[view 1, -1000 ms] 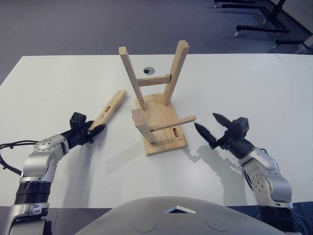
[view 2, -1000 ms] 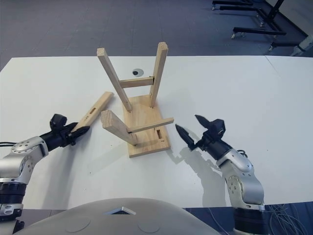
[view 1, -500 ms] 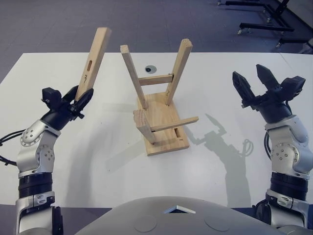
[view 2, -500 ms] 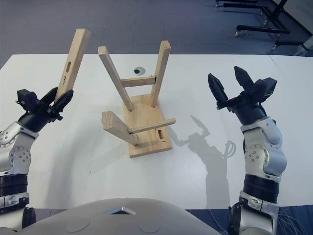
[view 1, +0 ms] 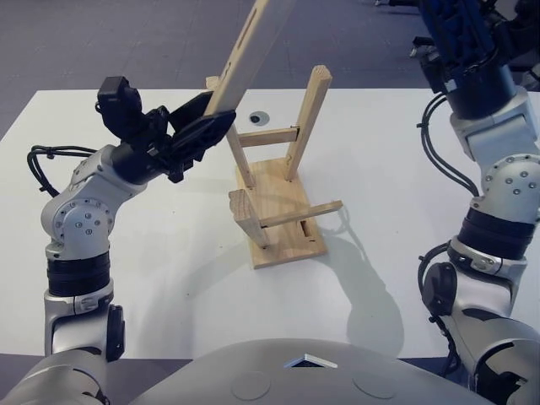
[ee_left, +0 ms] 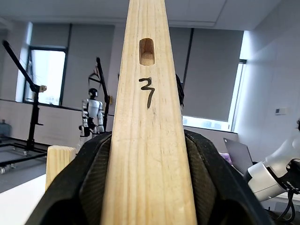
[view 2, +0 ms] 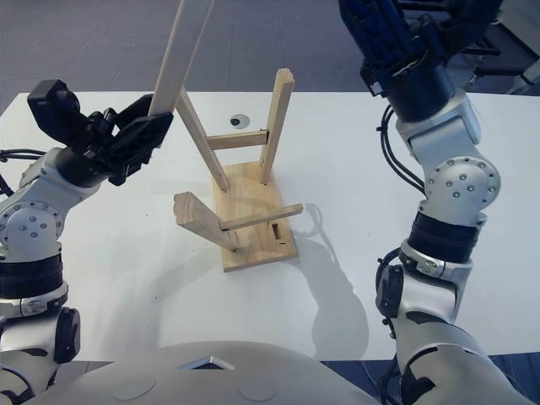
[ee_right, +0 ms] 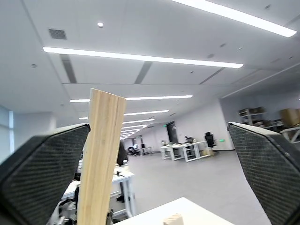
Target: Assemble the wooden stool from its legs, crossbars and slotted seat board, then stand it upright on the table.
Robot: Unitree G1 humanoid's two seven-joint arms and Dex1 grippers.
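Observation:
The seat board [view 1: 287,240] lies flat on the white table [view 1: 405,169]. Two legs [view 1: 305,122] stand up from it, joined by a crossbar [view 1: 266,137]. A third leg [view 1: 246,215] sits tilted at the board's near end with a second crossbar [view 1: 299,213] sticking out toward the right. My left gripper [view 1: 215,118] is shut on the loose fourth leg [view 1: 245,51], holding it raised and slanted just left of the standing legs. This leg [ee_left: 150,117] has a slot and a pen mark. My right gripper [ee_right: 157,168] is open, high above the table's right side, apart from the leg [ee_right: 101,159].
A round grommet [view 1: 258,120] is set in the table behind the stool. Bare tabletop lies left, right and in front of the board. Black wheeled stands [view 2: 439,51] are on the floor beyond the far edge.
My left gripper lifted the loose leg off the table and swung it up toward the standing legs. My right arm rose from beside the board to high above the table, staying open.

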